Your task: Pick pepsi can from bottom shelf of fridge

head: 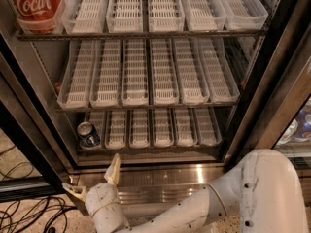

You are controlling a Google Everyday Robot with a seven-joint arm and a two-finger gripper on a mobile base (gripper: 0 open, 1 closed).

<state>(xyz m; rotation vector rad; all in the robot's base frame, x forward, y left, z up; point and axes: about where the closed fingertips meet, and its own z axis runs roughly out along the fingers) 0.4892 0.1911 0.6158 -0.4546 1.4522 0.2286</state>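
Note:
The pepsi can [88, 135] is small, dark blue with a silver top, and stands at the far left of the bottom shelf [155, 127] of the fridge [160, 176]. That shelf is a row of narrow white slotted lane trays. My gripper [90, 176] is low in front of the steel ribbed base, below and slightly right of the can, apart from it. Its two cream fingers [113, 169] are spread wide, one pointing up toward the shelf, one out to the left. It holds nothing.
A big red Coca-Cola container [35, 6] stands top left. Two racks of longer white trays [150, 72] lie above. The black door frame [272, 91] runs down the right. Cables [29, 212] lie on the floor at left.

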